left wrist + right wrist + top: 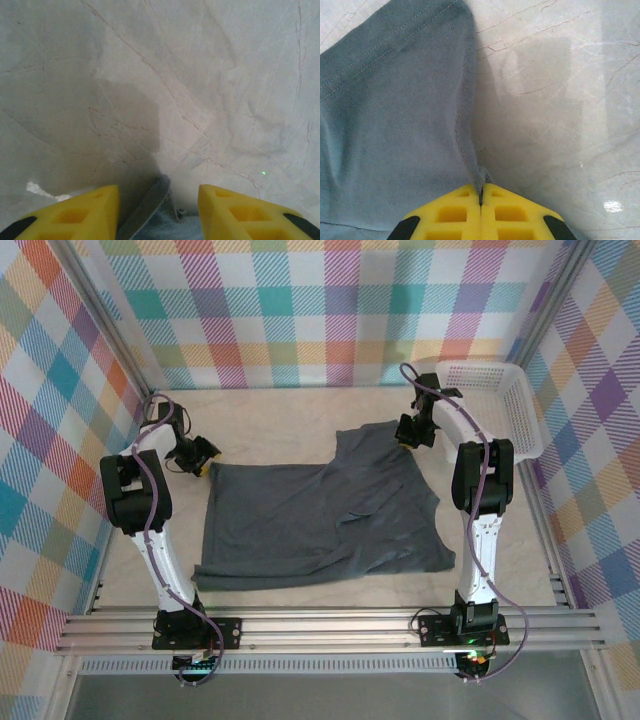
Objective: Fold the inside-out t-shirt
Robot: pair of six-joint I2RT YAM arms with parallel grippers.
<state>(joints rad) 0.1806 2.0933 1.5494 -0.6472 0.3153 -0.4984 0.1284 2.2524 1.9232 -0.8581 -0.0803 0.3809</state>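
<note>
Marble-look tabletop (270, 420) | right gripper (481, 196) pads pressed together, pinching the inside-out t-shirt (300, 525) at its far right edge | left gripper (157, 189) jaws apart, far left cloth corner loose between them | shirt spread flat, long axis left-to-right, nearward of both grippers

White plastic mesh basket (522, 408) is sitting in the far right corner of the table (270, 425), right up against the side wall. The tabletop is looking pale and marble-ish, with thin veins running across it. Pastel plaid panels (300, 310) are boxing in three sides, and silver metal rails (330, 626) are running along the near edge.
</note>
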